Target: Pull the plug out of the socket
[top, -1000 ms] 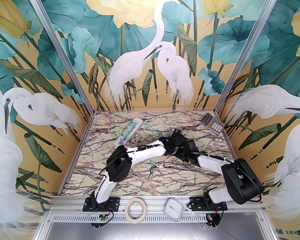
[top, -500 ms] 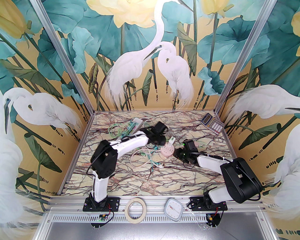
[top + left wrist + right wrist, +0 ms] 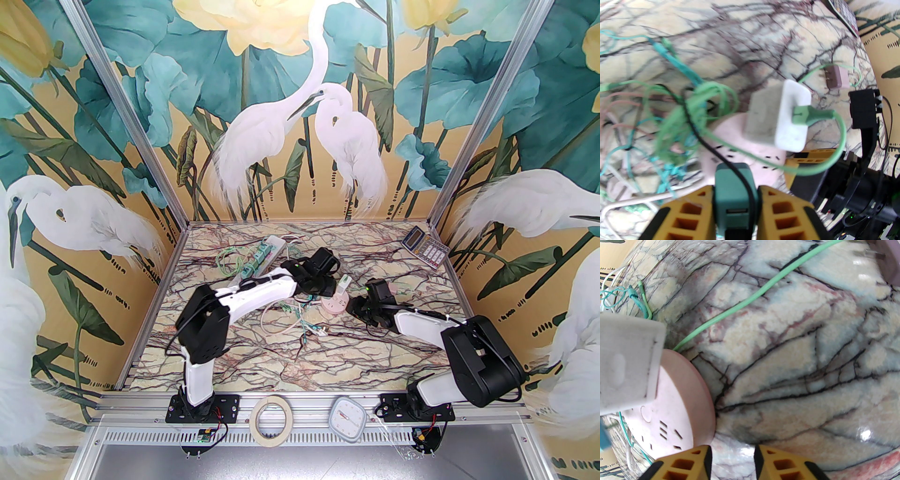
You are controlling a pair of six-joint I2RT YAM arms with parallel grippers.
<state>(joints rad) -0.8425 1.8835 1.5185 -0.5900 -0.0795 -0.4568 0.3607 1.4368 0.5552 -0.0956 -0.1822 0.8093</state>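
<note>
This is a robot test cell in a lab, not a lived-in room. Bare aluminium frame posts point(image 3: 140, 140) slant up at the left and right of the frame, holding wall panels point(image 3: 290, 117) printed with egrets and lotus leaves. A marble-patterned surface point(image 3: 262, 370) fills the middle. The left arm point(image 3: 253, 300) and right arm point(image 3: 422, 323) are bolted to a slotted metal rail point(image 3: 309, 398) along the bottom.

Left arm point(image 3: 262, 293) and right arm point(image 3: 422, 323) are white-shelled, black-jointed, black-cabled; both carry yellow hollow-celled fingers point(image 3: 693, 211) with black edges.
</note>
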